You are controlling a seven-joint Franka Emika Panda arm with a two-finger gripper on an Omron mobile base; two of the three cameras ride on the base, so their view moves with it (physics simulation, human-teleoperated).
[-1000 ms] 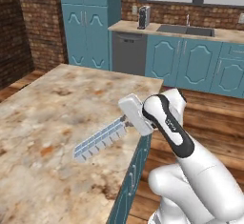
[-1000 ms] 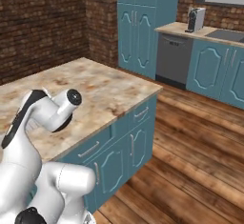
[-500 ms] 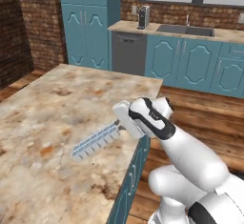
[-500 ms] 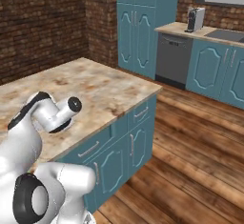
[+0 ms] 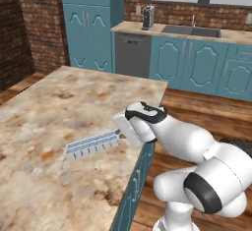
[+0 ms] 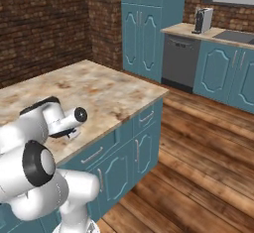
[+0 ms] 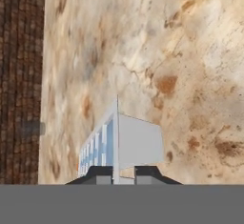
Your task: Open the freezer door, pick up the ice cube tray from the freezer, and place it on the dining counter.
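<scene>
Clamped narrowly on the ice cube tray (image 5: 92, 144), the gripper (image 5: 119, 134), jaws pinching one short end of it, with the rest cantilevered out over the dining counter (image 5: 59, 102) toward its middle. Held roughly flat rather than edge-on, despite the sideways-rolled hand view, where the ice cube tray (image 7: 114, 144) rises between the two dark fingertips (image 7: 97, 174) as a thin upright wall, blue cubes to one side, plain white back to the other. Positioned near the counter's right edge, roughly midway along it, low above the marbled stone; touching or just clear of the top cannot be told. Placing step apparently well advanced, release not yet made. Main risk: letting go while the tray is still tilted, so that it topples, lands face down or sheds cubes. Second risk: so close to the right edge, a tumble outward could carry it off the counter to the wooden floor (image 6: 198, 162). Third: a thin grip on one end only, so any quick wrist turn could let the long free end swing or slip between the pads. Pressing down further could also scrape the tray's lower edge against the stone. No brand, label or legible writing anywhere.
</scene>
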